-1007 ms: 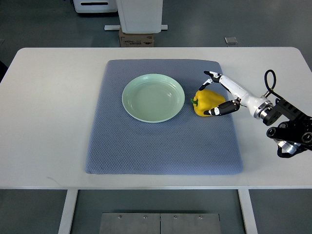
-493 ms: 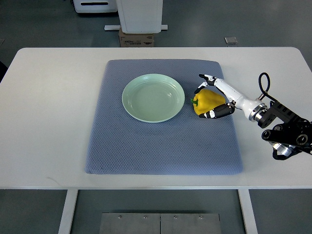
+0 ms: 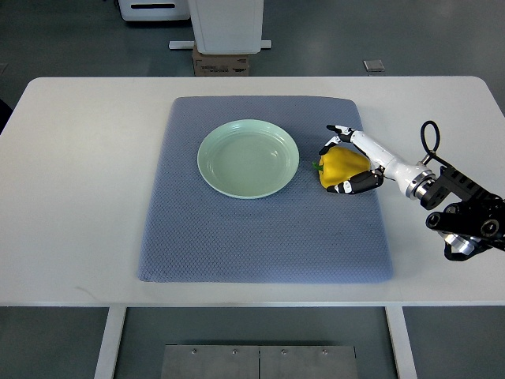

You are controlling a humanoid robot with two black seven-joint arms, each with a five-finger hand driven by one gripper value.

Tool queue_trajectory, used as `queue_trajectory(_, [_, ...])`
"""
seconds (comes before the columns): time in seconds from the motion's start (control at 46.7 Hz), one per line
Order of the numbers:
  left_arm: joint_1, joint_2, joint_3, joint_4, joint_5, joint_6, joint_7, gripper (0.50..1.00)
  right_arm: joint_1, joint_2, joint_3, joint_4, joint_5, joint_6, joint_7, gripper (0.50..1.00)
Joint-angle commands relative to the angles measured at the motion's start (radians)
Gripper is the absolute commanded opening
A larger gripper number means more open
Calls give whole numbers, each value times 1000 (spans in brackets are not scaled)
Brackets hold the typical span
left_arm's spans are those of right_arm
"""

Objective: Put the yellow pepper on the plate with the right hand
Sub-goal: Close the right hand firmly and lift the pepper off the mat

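Now, right hand [image 3: 351, 162] fingers starting to close round glossy yellow pepper [image 3: 339, 165], beside round pale-green plate [image 3: 248, 158], quilted grey mat [image 3: 260, 229].

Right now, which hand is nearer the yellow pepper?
The right. The right hand is starting to close around the yellow pepper on the grey mat, beside the plate. The left hand is out of view.

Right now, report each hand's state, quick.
Left hand: not in view.
Right hand: fingers starting to close around the glossy yellow bell pepper, which lies on the grey quilted mat beside the pale green plate.
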State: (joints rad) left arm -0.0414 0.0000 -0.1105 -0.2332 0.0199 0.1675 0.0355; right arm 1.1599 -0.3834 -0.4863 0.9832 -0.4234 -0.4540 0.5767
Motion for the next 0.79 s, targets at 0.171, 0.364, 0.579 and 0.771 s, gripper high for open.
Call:
queue_trajectory(0.171, [0, 0, 0, 0, 0, 1, 0, 1000, 3, 3, -15, 0, 2, 3, -6, 805])
queue_trajectory(0.364, [0, 0, 0, 0, 0, 0, 0, 1000, 4, 8, -29, 0, 2, 3, -8, 774])
queue_trajectory(0.579, [0, 0, 0, 0, 0, 0, 0, 1000, 6, 8, -41, 0, 2, 5, -8, 671])
queue_trajectory(0.771, [0, 0, 0, 0, 0, 0, 0, 1000, 11, 8, -41, 0, 2, 9, -6, 567])
